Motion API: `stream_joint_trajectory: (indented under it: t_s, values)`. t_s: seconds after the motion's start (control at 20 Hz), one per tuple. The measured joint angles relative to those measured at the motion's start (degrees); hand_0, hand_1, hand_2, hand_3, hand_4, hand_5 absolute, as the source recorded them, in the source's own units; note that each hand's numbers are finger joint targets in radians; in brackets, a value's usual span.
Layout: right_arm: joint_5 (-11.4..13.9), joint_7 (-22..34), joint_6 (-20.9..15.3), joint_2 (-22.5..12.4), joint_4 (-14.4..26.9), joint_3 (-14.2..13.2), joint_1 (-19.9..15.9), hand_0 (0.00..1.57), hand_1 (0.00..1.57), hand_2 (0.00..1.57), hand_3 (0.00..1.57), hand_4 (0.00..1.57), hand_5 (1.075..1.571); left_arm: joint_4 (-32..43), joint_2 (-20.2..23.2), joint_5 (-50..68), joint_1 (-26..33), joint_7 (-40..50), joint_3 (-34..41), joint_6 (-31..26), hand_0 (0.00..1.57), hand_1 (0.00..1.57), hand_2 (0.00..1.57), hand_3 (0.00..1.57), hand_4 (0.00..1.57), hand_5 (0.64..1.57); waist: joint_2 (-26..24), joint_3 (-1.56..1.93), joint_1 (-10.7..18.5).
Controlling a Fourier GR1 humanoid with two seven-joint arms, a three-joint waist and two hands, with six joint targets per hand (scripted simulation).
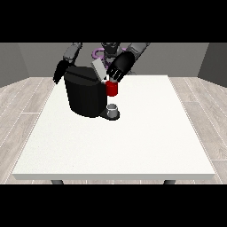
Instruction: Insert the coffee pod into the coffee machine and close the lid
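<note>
The black coffee machine [84, 94] stands on the far left part of the white table [133, 142]. Its grey lid [98, 69] is tilted up and open. The hand at the view's right [121, 65] hovers just right of the lid, its fingers pointing down and spread over a red thing at the machine [112, 89]. The hand at the view's left [60, 71] hangs beside the machine's far left corner, fingers relaxed and holding nothing. A small grey thing [113, 109] sits on the machine's base below the red thing; I cannot tell whether it is the pod.
The table reaches wide towards the camera and to the right of the machine. A wooden floor surrounds it, with grey walls behind the robot.
</note>
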Motion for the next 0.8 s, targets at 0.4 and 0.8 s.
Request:
stream_joint_trajectory:
  t_s: [0.4, 0.8]
  values:
    - [0.11, -0.3, -0.39, -0.81, 1.34, -1.17, -1.51, 0.0, 0.0, 0.0, 0.0, 0.22, 1.571, 0.68, 0.21, -0.16, -1.9, -0.35, 0.36, -0.61, 1.19, 1.19, 1.23, 1.19, 0.43, 1.571, 2.09, 0.07, 0.55]
    - [-0.72, -2.56, -0.48, -0.95, 3.12, -2.38, -1.37, 0.0, 0.0, 0.0, 0.0, 0.1, 1.571, 0.65, -0.41, -0.87, -2.73, -0.4, -0.05, -0.63, 1.23, 1.23, 1.26, 1.2, 0.41, 1.571, 2.37, 0.05, 0.8]
